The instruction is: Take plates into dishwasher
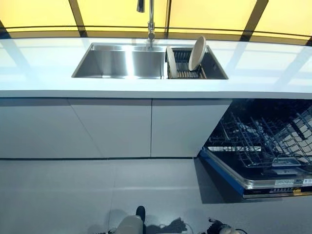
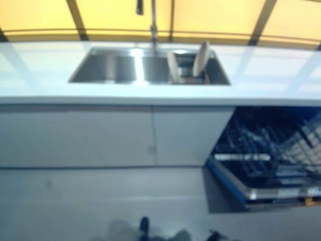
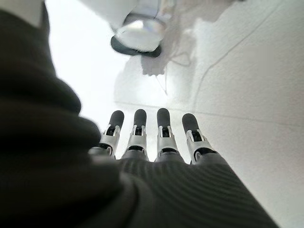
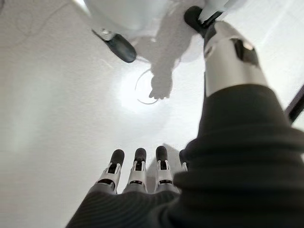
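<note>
A beige plate (image 1: pixel 197 52) leans upright in a dark drying rack (image 1: pixel 187 73) in the right part of the sink. A second plate (image 1: pixel 171 62) stands on edge at the rack's left side. The dishwasher (image 1: pixel 263 141) is open under the counter at the right, its wire rack pulled out over the lowered door (image 1: pixel 253 184). My left hand (image 3: pixel 152 137) and right hand (image 4: pixel 137 171) show in their wrist views and at the bottom edge of my head view. Both hang low over the floor with straight fingers and hold nothing, far from the plates.
A steel sink basin (image 1: pixel 122 61) with a faucet (image 1: pixel 150 24) is set in the white counter (image 1: pixel 48 73). White cabinet fronts (image 1: pixel 117 126) run below it. Grey floor (image 1: pixel 73 195) lies between me and the cabinets.
</note>
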